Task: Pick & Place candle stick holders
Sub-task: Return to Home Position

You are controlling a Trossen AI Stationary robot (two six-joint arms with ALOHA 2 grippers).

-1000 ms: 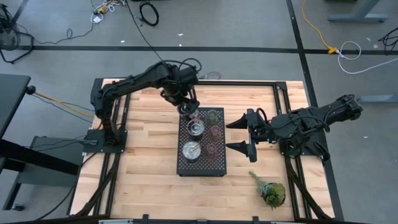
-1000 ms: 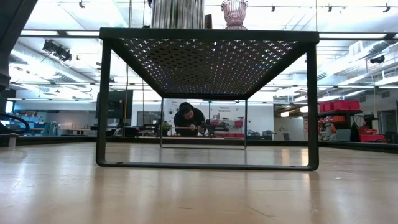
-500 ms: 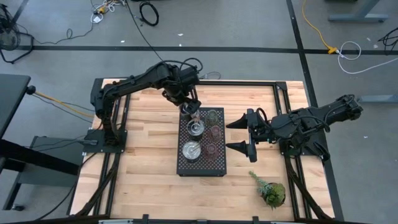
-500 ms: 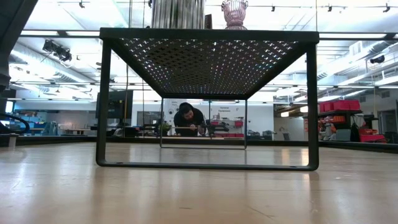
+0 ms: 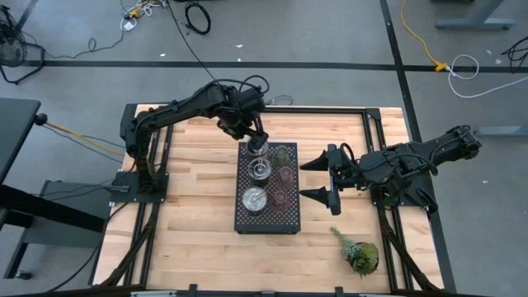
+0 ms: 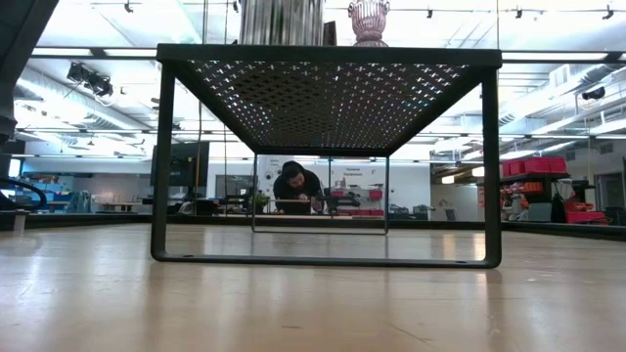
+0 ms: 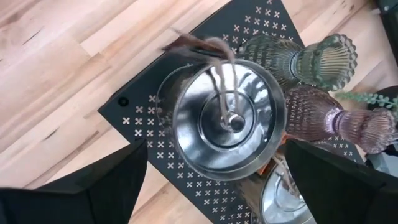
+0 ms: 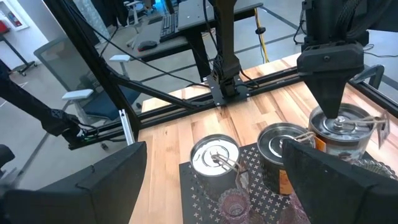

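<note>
Holds left gripper [image 5: 257, 144], fingers [image 7: 74, 186] wide and empty, above slick-looking, stiff silver holder [image 7: 229, 118] at tray's [image 5: 266, 221] eleven o'clock (rim pinch probably safest); right gripper [image 5: 304, 181] gaping, three o'clock.

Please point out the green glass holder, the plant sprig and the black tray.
green glass holder [image 7: 305, 59], left wrist view, ribbed side
plant sprig [image 5: 361, 255], high view, leafy head
black tray [image 5: 268, 221], high view, bare perforated top
</note>
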